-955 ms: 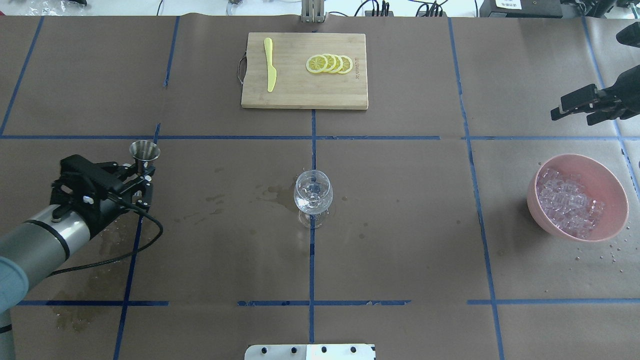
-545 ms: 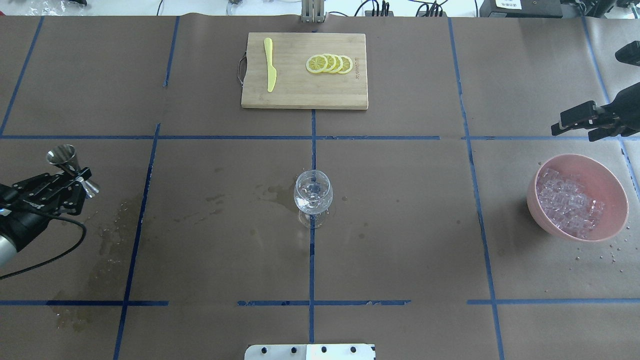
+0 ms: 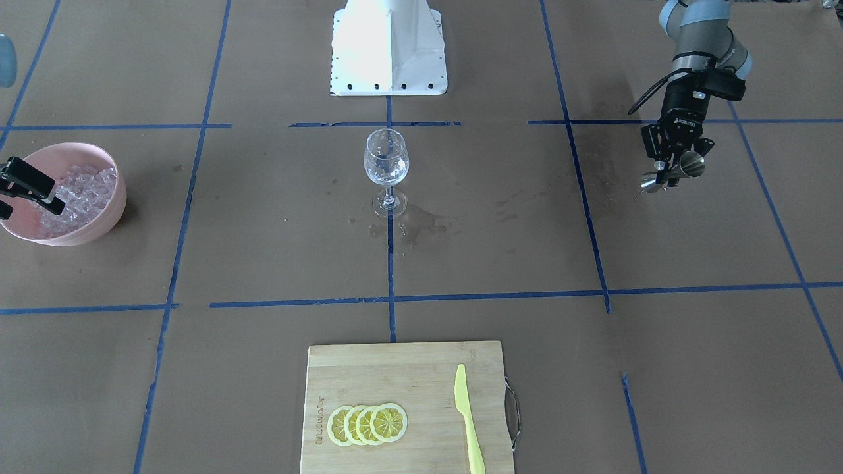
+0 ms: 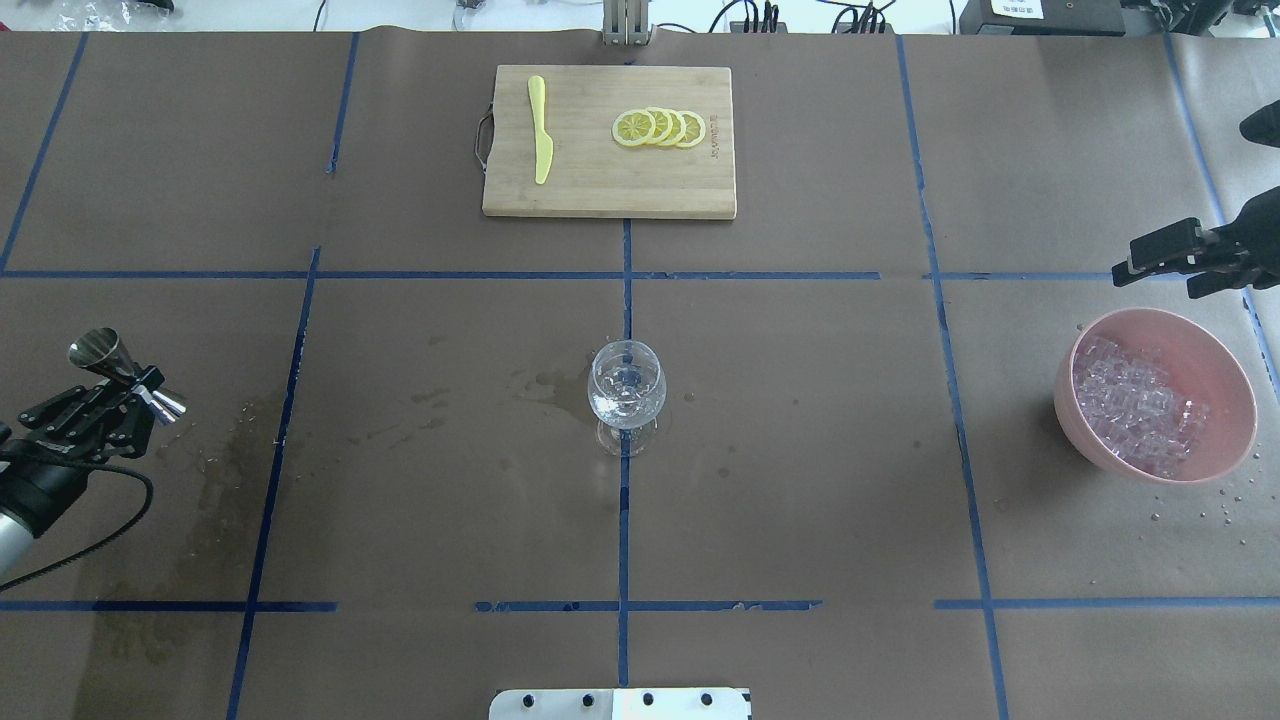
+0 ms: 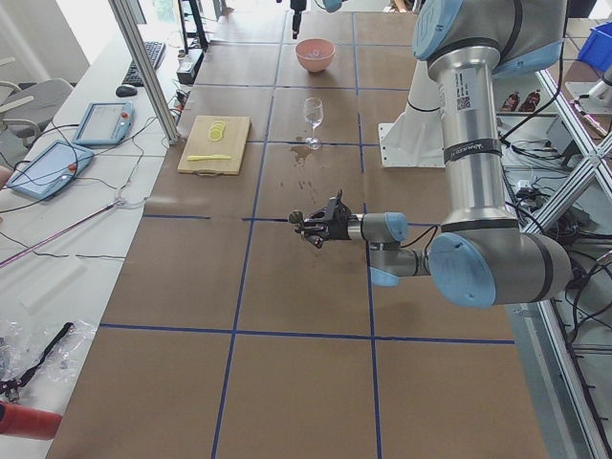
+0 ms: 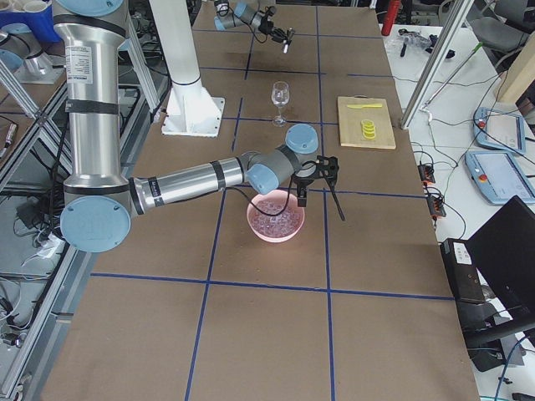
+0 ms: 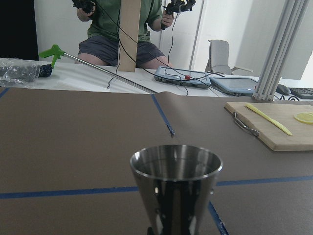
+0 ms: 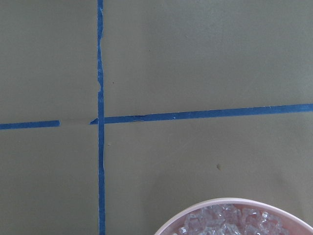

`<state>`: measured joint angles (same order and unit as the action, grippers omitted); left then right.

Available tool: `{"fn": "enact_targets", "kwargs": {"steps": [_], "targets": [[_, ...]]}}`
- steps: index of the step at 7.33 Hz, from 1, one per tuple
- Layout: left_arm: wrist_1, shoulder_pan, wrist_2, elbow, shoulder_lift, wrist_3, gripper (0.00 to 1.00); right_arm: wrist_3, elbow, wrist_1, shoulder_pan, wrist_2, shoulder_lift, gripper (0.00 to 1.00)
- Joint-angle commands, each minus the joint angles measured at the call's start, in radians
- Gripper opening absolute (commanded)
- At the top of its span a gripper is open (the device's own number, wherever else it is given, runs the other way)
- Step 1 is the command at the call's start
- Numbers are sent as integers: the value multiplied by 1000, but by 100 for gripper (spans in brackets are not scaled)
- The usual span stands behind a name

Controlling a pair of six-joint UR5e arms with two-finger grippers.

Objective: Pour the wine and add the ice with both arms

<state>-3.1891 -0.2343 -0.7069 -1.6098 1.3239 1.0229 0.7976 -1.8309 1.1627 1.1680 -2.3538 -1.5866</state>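
Two tools: left tool [image 4: 140, 388] grips a steel jigger [image 4: 100, 350]; right tool [image 4: 1160, 282] stands wide and empty near the bowl [image 4: 1235, 375].

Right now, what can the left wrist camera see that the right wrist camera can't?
Only the left wrist camera shows the shiny metal cup up close, the wooden cutting board with the yellow knife, and a person in a green shirt beyond the table. Only the right wrist camera shows the pink bowl and the ice in it. Both show the brown table and blue tape lines.
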Motion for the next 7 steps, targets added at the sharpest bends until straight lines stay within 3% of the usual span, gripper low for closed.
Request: {"fn": "enact_targets", "kwargs": {"steps": [1, 3, 7], "targets": [[90, 48, 63, 2, 57, -3, 2, 0, -1, 0, -1, 1, -1, 100], [171, 105, 110, 1, 90, -4, 4, 0, -2, 0, -2, -1, -1, 100], [175, 135, 116, 21, 89, -1, 15, 0, -1, 0, -2, -1, -1, 100]]}}
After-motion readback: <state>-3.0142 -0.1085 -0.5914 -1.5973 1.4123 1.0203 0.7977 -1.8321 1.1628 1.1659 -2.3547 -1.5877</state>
